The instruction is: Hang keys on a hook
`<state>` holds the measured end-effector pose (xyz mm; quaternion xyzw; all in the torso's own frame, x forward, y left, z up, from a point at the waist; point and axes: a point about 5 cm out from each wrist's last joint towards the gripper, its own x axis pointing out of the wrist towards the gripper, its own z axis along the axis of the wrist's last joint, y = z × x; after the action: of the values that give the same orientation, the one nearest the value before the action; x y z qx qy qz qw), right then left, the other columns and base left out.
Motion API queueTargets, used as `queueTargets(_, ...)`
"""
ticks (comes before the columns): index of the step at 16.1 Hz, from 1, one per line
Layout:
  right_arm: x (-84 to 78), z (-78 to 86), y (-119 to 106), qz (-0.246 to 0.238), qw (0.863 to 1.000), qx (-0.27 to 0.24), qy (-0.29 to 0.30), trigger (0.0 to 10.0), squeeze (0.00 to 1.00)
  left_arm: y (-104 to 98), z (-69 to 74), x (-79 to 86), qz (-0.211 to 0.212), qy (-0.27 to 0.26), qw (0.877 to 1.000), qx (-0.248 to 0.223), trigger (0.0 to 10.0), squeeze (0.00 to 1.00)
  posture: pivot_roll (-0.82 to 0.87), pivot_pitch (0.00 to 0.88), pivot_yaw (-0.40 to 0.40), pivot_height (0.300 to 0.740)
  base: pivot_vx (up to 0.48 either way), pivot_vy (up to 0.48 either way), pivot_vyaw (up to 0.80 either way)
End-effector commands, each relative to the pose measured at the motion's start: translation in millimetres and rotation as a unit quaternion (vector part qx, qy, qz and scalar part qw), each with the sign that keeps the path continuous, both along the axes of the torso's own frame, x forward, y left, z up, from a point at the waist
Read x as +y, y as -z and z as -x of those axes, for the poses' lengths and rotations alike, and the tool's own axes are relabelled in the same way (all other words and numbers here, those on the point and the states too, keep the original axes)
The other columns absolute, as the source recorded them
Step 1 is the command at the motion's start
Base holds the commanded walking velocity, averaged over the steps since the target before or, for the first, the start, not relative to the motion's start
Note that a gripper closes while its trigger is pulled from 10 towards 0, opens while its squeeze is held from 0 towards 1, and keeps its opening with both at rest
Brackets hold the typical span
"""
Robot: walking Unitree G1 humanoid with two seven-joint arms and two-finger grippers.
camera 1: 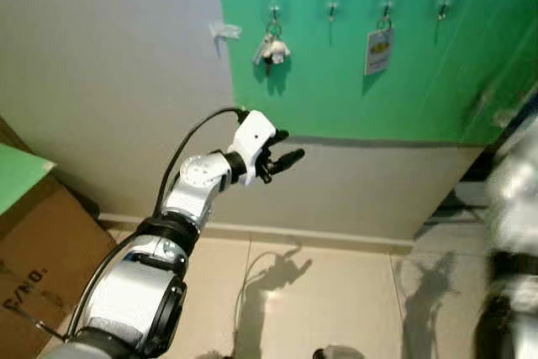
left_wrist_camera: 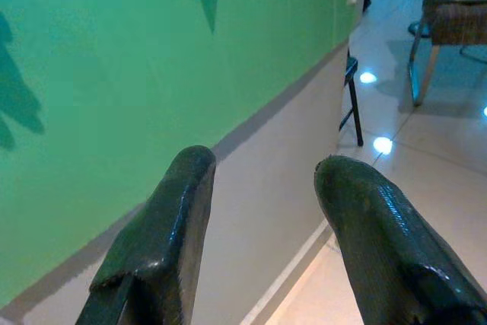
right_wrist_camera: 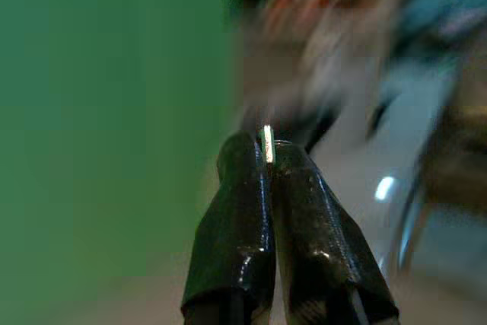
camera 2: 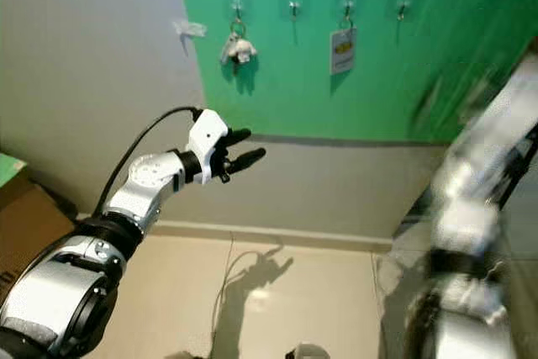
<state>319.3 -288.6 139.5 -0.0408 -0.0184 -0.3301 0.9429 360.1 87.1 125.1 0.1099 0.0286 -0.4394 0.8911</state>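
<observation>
A bunch of keys (camera 1: pixel 271 46) with a pale fob hangs on the leftmost of several small hooks (camera 1: pixel 333 7) on the green wall panel (camera 1: pixel 336 98). A white and yellow tag (camera 1: pixel 379 50) hangs two hooks to the right. My left gripper (camera 1: pixel 290 145) is raised below the keys, open, with nothing between its fingers (left_wrist_camera: pixel 171 218). My right arm (camera 1: pixel 513 199) is a blur at the right edge. In the right wrist view my right gripper (right_wrist_camera: pixel 266 150) is shut, with a thin bright sliver at its tips that I cannot identify.
A cardboard box (camera 1: pixel 38 266) with a green sheet (camera 1: pixel 15 176) stands at the left on the tiled floor (camera 1: pixel 336 292). A small white clip (camera 1: pixel 224 31) sticks to the grey wall. Chair legs (left_wrist_camera: pixel 351 104) stand along the wall.
</observation>
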Motion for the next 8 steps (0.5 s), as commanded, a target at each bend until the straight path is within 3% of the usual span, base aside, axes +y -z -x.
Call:
queueTargets(1,20.6,-12.1,-19,0.012,0.997,-0.028,-0.069,0.0,0.00,-4,-2.3,1.4,-0.005,-0.002,1.000,-0.007,10.0,0.00,-0.22,0.034,0.064,0.740,0.000,0.000,0.00)
queueTargets(2,34.0,-15.2,-19,0.018,0.993,-0.027,-0.114,0.0,0.00,-4,-2.3,2.5,-0.005,-0.003,1.000,-0.006,10.0,0.00,-0.22,0.036,0.063,0.740,0.000,0.000,0.00)
queueTargets(3,56.2,-19.2,-25,0.027,0.979,-0.043,-0.198,0.0,0.00,-3,-2.0,3.5,-0.006,-0.004,1.000,-0.006,10.0,0.00,-0.21,0.041,0.061,0.740,0.000,0.000,0.00)
queueTargets(5,72.4,-21.7,-37,0.023,0.958,-0.070,-0.276,0.0,0.00,-3,-2.0,3.0,-0.004,-0.005,1.000,-0.005,10.0,0.00,-0.21,0.044,0.057,0.740,0.000,0.000,0.00)
queueTargets(8,105.6,-14.8,-58,0.036,0.896,-0.097,-0.432,0.0,0.00,-3,-2.2,4.2,-0.001,-0.009,1.000,-0.003,10.0,0.00,-0.22,0.049,0.050,0.740,0.000,0.000,0.00)
